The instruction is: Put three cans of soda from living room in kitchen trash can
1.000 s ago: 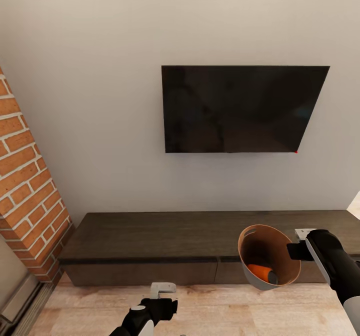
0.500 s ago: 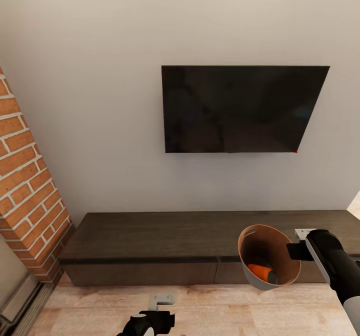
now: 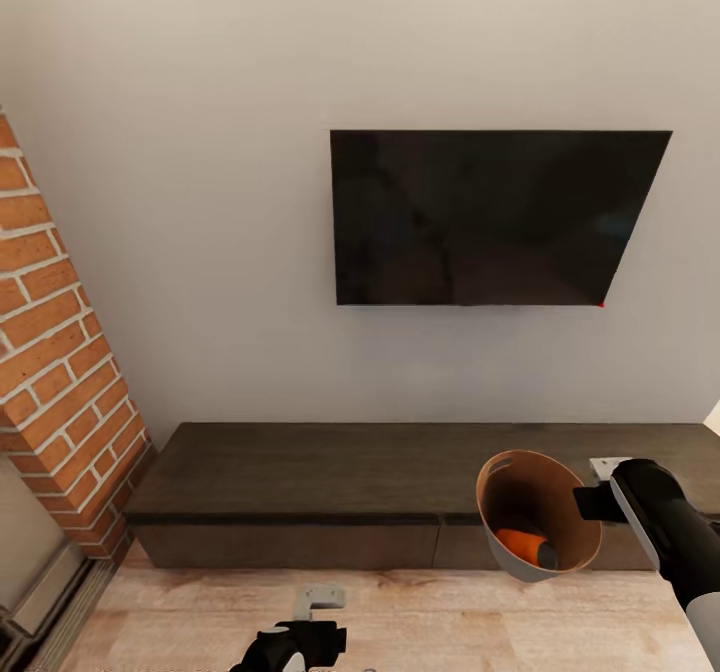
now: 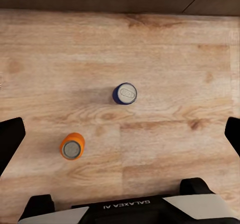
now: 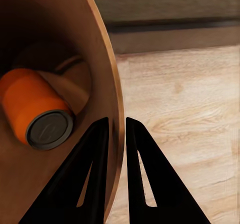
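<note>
Left pincer (image 4: 120,129), fingers spread, hangs above 2 upright cans on the floor: blue can (image 4: 125,93) nearly centred between its fingers, orange can (image 4: 72,146) off toward one finger. Right pincer (image 5: 116,126) pinches the tilted bin's (image 3: 540,487) rim; 1 orange can (image 5: 37,113) lies inside.

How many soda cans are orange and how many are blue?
Orange cans: 2, one lying inside the bin and one standing on the wooden floor.
Blue cans: 1, standing on the floor.
Total: 3 cans.
</note>
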Controlling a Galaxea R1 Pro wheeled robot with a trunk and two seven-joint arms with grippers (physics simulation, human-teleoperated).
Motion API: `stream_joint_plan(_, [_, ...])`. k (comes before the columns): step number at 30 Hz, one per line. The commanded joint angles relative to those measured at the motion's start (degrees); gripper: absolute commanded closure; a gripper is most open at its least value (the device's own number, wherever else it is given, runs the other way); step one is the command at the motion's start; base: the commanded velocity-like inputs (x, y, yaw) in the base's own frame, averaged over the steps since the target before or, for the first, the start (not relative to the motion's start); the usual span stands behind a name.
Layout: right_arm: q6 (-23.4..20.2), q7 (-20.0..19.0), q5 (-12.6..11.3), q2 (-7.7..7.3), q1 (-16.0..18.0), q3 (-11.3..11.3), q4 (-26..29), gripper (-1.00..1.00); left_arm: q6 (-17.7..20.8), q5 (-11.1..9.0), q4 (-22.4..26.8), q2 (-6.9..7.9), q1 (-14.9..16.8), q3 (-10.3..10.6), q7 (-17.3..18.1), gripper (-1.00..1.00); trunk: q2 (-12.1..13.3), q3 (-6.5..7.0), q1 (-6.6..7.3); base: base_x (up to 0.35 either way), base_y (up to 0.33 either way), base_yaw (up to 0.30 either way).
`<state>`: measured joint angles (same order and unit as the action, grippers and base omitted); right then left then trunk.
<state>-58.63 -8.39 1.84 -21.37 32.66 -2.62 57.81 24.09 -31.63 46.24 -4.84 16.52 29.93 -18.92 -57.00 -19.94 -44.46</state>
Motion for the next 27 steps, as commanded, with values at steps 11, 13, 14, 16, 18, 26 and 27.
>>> stream_joint_plan(11, [-0.08,-0.32,-0.97,0.01,0.03,-0.02,0.02,1.0,0.0,0.07,-0.02,0.04,-0.02,-0.54,0.11,-1.0,-0.01,-0.24,0.0,0.0,0.0,0.114])
stream_joint_plan(13, [-0.08,-0.32,-0.96,0.01,0.03,-0.02,0.02,1.0,0.0,0.08,-0.05,0.06,-0.01,-0.56,0.11,-1.0,-0.01,-0.24,0.0,0.0,0.0,0.014])
stream_joint_plan(14, [-0.08,-0.31,-0.96,0.01,0.03,-0.02,0.02,1.0,0.0,0.08,-0.06,0.04,0.0,-0.56,0.11,-1.0,-0.01,-0.24,0.0,0.0,0.0,0.008])
stream_joint_plan(16, [-0.08,-0.31,-0.96,0.01,0.03,-0.02,0.02,1.0,0.0,0.1,-0.08,0.03,0.0,-0.56,0.07,-1.0,-0.01,-0.25,0.0,0.0,0.0,0.006])
stream_joint_plan(18, [-0.08,-0.31,-0.96,0.01,0.03,-0.02,0.02,1.0,0.0,0.13,-0.09,0.02,-0.02,-0.57,-0.06,-1.0,-0.01,-0.25,0.0,0.0,0.0,0.003])
stream_joint_plan(26, [-0.08,-0.31,-0.96,-0.05,0.03,-0.09,0.02,1.0,0.05,0.13,-0.88,0.0,-0.04,-0.6,-0.22,-1.0,-0.01,-0.25,0.0,0.0,0.0,0.001])
stream_joint_plan(27, [-0.07,-0.31,-0.96,-0.05,0.03,-0.09,0.02,1.0,0.04,0.11,-1.16,0.0,-0.03,-0.65,-0.22,-1.0,-0.01,-0.25,0.0,0.0,0.0,0.0])
